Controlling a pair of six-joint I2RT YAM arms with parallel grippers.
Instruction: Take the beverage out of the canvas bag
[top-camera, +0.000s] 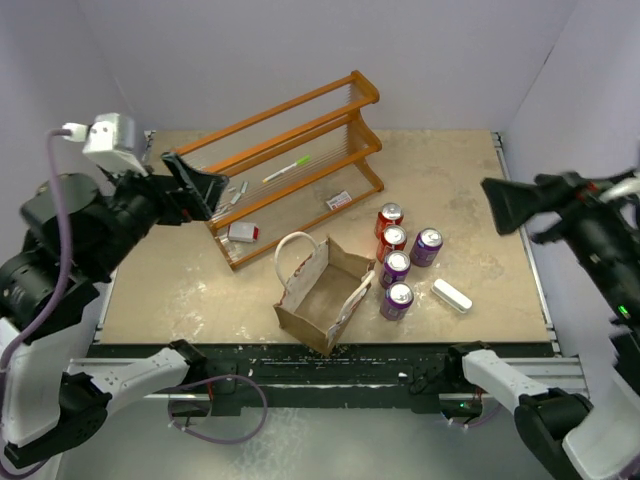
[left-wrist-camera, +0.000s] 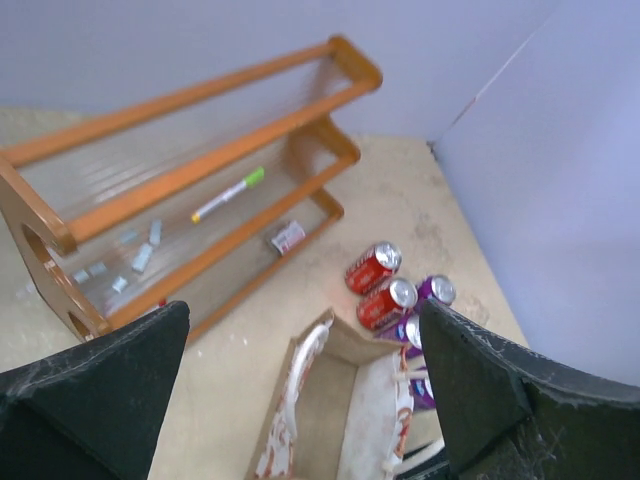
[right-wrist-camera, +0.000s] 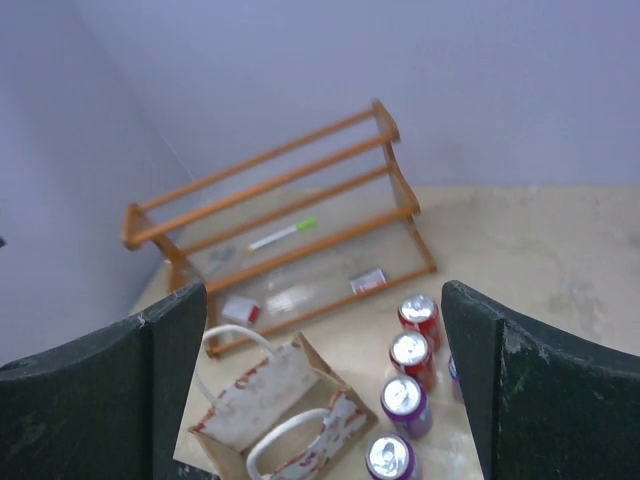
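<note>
The canvas bag (top-camera: 320, 290) stands open near the table's front middle, tan with pale printed sides and white loop handles; it also shows in the left wrist view (left-wrist-camera: 335, 400) and the right wrist view (right-wrist-camera: 285, 415). Its inside looks empty. Several cans stand just right of it: two red cans (top-camera: 391, 228), three purple cans (top-camera: 397, 283). My left gripper (top-camera: 195, 185) is open, raised at the far left, away from the bag. My right gripper (top-camera: 500, 205) is open, raised at the right, above and apart from the cans.
An orange wooden rack (top-camera: 290, 150) lies at the back with a green-capped pen (top-camera: 287, 168), a small card (top-camera: 338, 200) and a red-and-white box (top-camera: 243, 233). A white oblong case (top-camera: 451, 295) lies right of the cans.
</note>
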